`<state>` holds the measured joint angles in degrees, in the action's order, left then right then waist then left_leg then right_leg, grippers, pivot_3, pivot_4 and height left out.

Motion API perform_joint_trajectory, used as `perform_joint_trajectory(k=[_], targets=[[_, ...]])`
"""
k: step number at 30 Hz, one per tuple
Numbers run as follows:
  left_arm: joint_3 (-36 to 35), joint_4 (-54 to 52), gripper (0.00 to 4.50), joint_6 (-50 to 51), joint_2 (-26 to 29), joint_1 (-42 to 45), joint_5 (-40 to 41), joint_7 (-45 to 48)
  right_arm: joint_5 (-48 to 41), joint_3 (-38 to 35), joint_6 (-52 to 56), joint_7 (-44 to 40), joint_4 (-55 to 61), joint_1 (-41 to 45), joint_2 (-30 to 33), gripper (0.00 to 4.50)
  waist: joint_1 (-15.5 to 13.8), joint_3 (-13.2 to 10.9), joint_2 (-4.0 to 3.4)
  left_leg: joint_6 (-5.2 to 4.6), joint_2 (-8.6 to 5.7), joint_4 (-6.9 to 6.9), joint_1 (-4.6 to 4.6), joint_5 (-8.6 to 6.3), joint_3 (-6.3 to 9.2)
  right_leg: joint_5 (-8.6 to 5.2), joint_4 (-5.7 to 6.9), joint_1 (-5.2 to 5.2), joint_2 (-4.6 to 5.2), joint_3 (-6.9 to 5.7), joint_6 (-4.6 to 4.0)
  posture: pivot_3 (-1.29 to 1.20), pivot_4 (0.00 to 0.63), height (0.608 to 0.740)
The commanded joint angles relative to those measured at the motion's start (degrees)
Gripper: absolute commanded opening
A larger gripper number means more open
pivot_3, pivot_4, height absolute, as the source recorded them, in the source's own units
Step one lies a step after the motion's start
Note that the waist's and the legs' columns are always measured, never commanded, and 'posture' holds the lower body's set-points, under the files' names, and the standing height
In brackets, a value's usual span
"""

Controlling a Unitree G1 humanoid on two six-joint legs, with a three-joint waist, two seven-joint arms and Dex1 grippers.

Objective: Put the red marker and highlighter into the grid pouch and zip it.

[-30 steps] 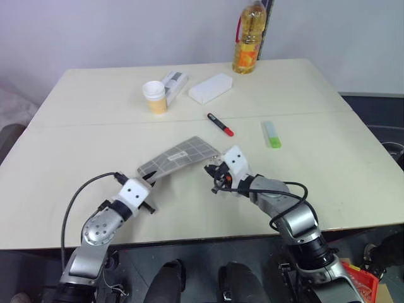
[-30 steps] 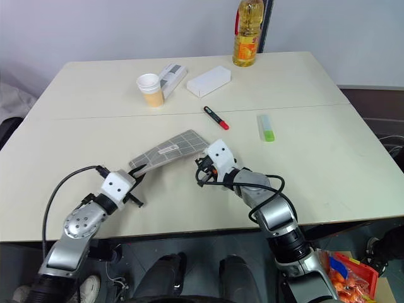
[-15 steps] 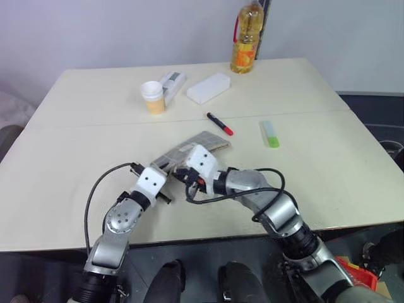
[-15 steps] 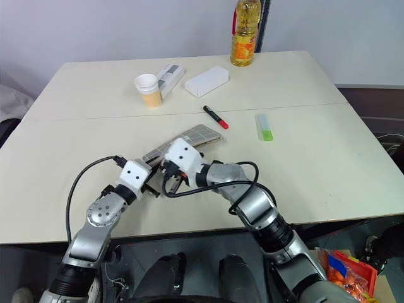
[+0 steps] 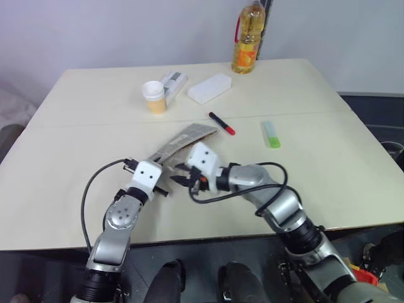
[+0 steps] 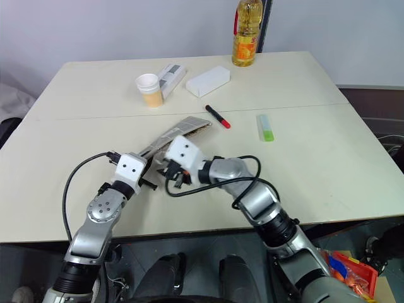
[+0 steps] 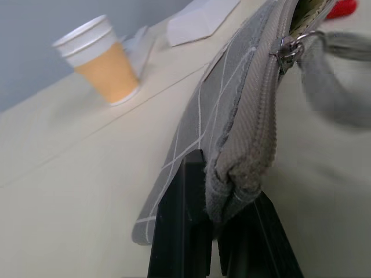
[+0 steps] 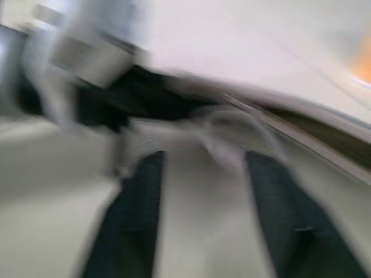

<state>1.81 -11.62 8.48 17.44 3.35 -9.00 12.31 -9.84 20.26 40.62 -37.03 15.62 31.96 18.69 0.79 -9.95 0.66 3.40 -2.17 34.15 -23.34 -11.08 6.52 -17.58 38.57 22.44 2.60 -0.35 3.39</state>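
Your left gripper [image 7: 215, 231] pinches the grid pouch's [image 5: 183, 140] near end, mid-table. Right gripper [image 5: 180, 178] spread wide beside it, empty. Red marker [image 5: 221, 124] and highlighter [image 5: 271, 134] lie toward the table's [image 5: 328, 164] right edge.

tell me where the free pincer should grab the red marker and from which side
Grip the marker across the middle of its black barrel, coming straight down from above. It lies flat on the table, slanted, with its red cap toward the highlighter, so only the long sides are open to the fingers. The right pincer is open. The pouch edge lies close beside the marker's black end, so stay nearer the cap.
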Motion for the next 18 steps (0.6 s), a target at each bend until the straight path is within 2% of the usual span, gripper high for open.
perform_joint_trajectory(k=[1,4,6,13,18], targets=[[-2.4,-0.5,0.00,-0.4,1.3,-0.3,-1.2,-1.6,-0.7,-5.4,-1.2,1.1,0.4,0.3,1.2,2.88,0.1,0.0,0.00,0.00,0.00,0.00,0.00,0.00,-0.01,0.00,0.00,0.02,0.00,0.00,0.00,0.00,0.150,0.740],[-3.4,0.3,0.00,-0.4,2.1,-0.3,-1.5,-2.4,0.5,-9.2,-1.5,4.3,-5.0,1.6,1.4,2.88,0.1,0.0,0.00,0.00,0.01,-0.01,0.00,0.00,-0.01,0.00,0.00,0.00,0.00,0.00,0.00,0.00,0.150,0.740],[-3.6,0.8,0.00,-0.3,2.5,-0.1,-2.0,-2.9,1.7,-12.2,-3.2,8.8,-12.6,4.1,-0.3,2.88,0.1,0.0,0.00,0.00,0.01,-0.01,0.00,0.00,-0.03,0.00,0.00,0.00,0.00,0.00,0.00,0.00,0.150,0.740],[-3.2,1.7,0.00,0.0,1.3,0.8,-1.6,-3.7,6.4,-14.7,-16.4,17.4,-43.8,17.1,-5.0,2.88,0.3,0.0,-0.01,0.00,0.02,-0.02,0.01,0.00,-0.15,0.01,0.02,0.04,-0.01,0.03,-0.02,0.00,0.150,0.740],[-3.1,0.9,0.00,-0.1,0.8,0.5,-1.4,-3.6,7.8,-16.2,-24.7,19.0,-64.4,25.5,-6.5,2.88,0.2,0.0,-0.01,0.00,0.00,-0.03,-0.01,0.00,-0.32,0.02,0.04,0.04,0.00,0.03,-0.01,0.00,0.150,0.740]])
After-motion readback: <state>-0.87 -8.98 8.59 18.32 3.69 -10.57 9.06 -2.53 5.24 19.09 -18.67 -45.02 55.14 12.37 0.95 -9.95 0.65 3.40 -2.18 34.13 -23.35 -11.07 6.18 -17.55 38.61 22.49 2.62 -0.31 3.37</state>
